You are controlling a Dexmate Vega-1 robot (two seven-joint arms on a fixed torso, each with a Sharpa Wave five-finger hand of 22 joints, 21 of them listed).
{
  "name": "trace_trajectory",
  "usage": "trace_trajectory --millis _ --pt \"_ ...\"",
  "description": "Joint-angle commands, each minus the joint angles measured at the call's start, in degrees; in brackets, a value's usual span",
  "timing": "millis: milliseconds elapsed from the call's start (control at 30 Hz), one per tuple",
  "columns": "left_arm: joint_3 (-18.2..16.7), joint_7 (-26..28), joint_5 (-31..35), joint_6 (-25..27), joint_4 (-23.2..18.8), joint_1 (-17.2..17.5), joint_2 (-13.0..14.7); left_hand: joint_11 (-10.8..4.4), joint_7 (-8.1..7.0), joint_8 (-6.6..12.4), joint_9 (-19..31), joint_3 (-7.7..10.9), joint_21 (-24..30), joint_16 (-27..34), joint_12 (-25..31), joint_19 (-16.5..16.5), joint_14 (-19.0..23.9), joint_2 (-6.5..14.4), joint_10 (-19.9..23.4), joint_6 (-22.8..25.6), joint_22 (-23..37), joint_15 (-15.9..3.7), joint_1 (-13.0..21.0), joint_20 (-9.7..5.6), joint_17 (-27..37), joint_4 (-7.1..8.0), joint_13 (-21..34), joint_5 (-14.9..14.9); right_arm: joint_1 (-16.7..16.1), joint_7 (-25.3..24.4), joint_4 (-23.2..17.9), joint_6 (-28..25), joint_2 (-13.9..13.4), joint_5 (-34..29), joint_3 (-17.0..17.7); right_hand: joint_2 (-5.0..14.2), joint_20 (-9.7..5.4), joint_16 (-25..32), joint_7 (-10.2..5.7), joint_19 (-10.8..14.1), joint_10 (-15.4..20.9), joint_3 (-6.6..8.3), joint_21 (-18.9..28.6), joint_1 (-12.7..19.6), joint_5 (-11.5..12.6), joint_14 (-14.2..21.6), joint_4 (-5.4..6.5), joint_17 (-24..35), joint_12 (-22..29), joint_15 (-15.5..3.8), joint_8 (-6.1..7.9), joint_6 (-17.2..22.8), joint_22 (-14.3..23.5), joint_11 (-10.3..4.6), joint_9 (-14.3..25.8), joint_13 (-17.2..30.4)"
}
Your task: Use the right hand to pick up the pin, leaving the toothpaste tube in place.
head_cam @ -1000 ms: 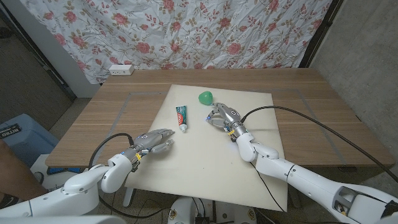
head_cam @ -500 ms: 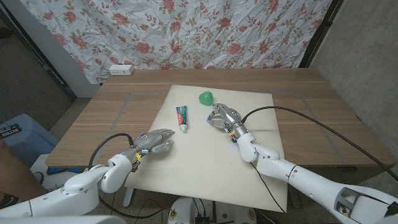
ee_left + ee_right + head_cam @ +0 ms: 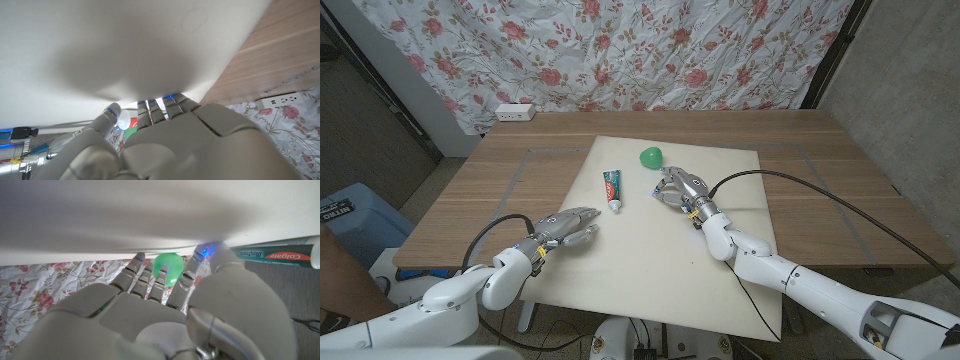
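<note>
Green pin (image 3: 651, 156) lies just beyond the right hand (image 3: 679, 188), untouched. Fingers (image 3: 162, 275) slightly spread, holding nothing; toothpaste tube (image 3: 612, 188) lies beside the hand.

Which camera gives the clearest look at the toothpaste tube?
The head view: the toothpaste tube lies whole on the white mat, nothing covering it. The right wrist view shows it side-on, partly behind the right hand. The left wrist view gives just a red-green sliver between fingers, maybe the tube.

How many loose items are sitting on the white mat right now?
2. The green pin lies near the mat's far edge, just ahead of the right hand. The toothpaste tube lies left of that hand. Something small could hide under a hand.
</note>
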Motion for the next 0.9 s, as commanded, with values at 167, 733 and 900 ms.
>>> trace_trajectory --millis 167,733,900 --pt "0.18 0.03 -0.05 0.63 0.00 -0.13 -0.19 0.55 0.45 0.25 0.28 0.28 0.35 0.29 0.30 1.17 0.51 4.50 1.01 1.14 0.15 -4.29 0.40 -6.12 0.28 -0.24 0.23 0.00 0.10 0.84 -0.24 0.10 -0.40 -0.18 -0.06 -0.65 -0.27 0.37 0.01 0.48 -0.32 -0.19 0.06 0.58 0.23 0.56 -0.12 0.26 -0.23 -0.99 -0.05 -0.48 0.28 0.02 0.02 0.16" --pt "0.07 0.40 -0.35 0.25 -0.07 0.26 0.40 0.61 0.47 0.18 0.29 0.50 0.35 0.29 0.25 1.28 0.65 4.52 1.06 1.13 0.15 -4.31 0.36 -6.08 0.30 -0.34 0.24 -0.04 0.38 0.74 -0.17 1.77 -0.41 -0.41 -0.04 -2.41 0.29 0.18 0.12 0.22 -1.46 -1.17 -0.08 -0.02 0.26 0.21 -0.01 0.34 -0.46 -0.30 -1.28 -3.20 0.29 0.54 -0.02 0.19" --pt "0.17 0.35 -0.24 0.27 0.05 0.07 0.25 0.53 0.44 0.17 0.30 0.57 0.35 0.29 0.29 1.30 0.67 4.52 1.23 1.14 0.15 -4.32 0.35 -6.06 0.31 -0.36 0.25 -0.05 0.24 0.89 -0.46 2.03 -0.68 -0.49 0.08 -2.83 0.37 0.13 0.13 0.07 -1.96 -1.44 -0.12 -0.33 0.35 0.15 0.12 0.38 -0.54 0.04 -1.73 -4.16 0.30 0.74 -0.05 0.20"
